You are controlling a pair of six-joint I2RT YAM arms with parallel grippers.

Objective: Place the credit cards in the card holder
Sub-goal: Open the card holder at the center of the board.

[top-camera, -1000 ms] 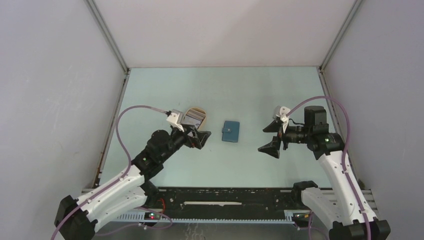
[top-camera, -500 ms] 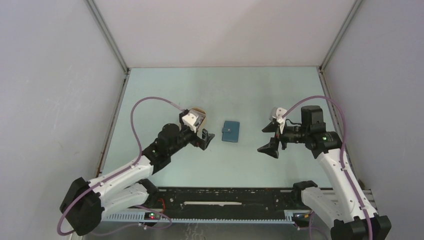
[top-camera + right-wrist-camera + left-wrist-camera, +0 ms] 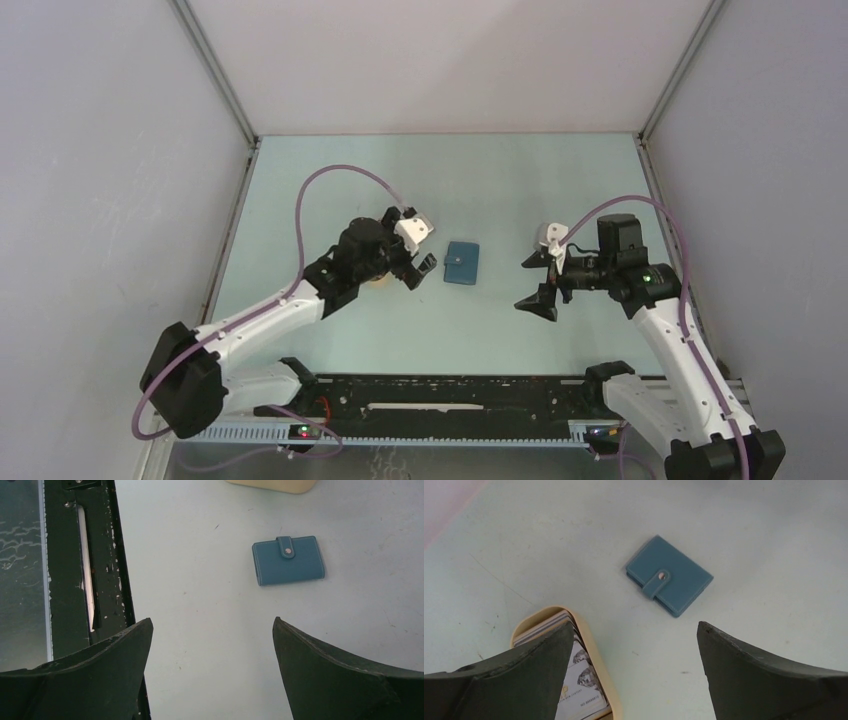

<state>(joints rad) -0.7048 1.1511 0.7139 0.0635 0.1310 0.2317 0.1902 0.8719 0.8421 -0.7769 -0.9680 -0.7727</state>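
A pale green table [image 3: 450, 180] seen from above, with two robot arms reaching in from its near edge. The card holder [image 3: 461, 264], a small teal-blue wallet, lies flat and closed near the middle of the table, its strap snapped shut over the front. It sits between the two grippers and touches neither. The left gripper [image 3: 413, 271] hangs just left of the wallet, its jaws spread wide and holding nothing. In the left wrist view the wallet [image 3: 669, 582] lies at an angle ahead of the open gripper [image 3: 635, 630], with bare table between them. In that same view a tan oval tray [image 3: 594, 655] sits low on the left, partly under the left finger [image 3: 524, 670]. The credit cards [image 3: 581, 677] are stacked inside the tray; the top one is pale with a grey pattern and small print too fine to read. The right gripper [image 3: 532, 282] hovers to the right of the wallet, jaws also spread wide and empty. In the right wrist view the wallet [image 3: 288, 561] lies beyond the open gripper [image 3: 212, 622], with the tray's edge [image 3: 280, 484] just showing at the top. A black rail [image 3: 75, 555] runs along the table's near edge.
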